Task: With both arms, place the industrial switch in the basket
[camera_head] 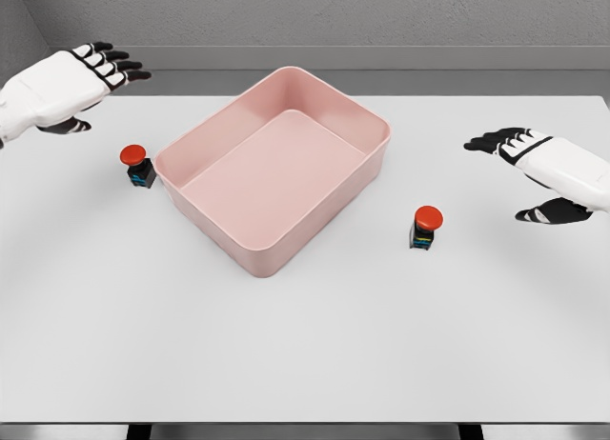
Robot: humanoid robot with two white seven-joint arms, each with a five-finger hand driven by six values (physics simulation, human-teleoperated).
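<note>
Pink rectangular basket (276, 178) on white counter (305, 345), rotated diagonally, nothing inside; near corner toward bottom of view, far corner toward grey wall (381, 11).

2 industrial switches on counter, both outside basket, both upright; each with red mushroom button on black body with blue and yellow marks.

Left switch (136, 166) just beside basket's left corner, apart from it by a narrow gap; right switch (425, 228) right of basket's lower right wall, clearly apart from it.

Left hand (71, 86) at upper left, raised above counter, up and left of left switch, not touching it; fingers (114, 67) extended and slightly spread, dark tips pointing right, thumb tucked below palm; holding nothing.

Right hand (553, 169) at right edge, right of right switch, well apart from it; fingers (496, 140) extended toward left, spread loosely, thumb (543, 213) hanging lower and separate; holding nothing.

Neither hand in contact with switch or basket; hands on opposite sides of basket, each nearer its own switch.

Dark frame pieces (143, 430) visible under counter's near edge.
</note>
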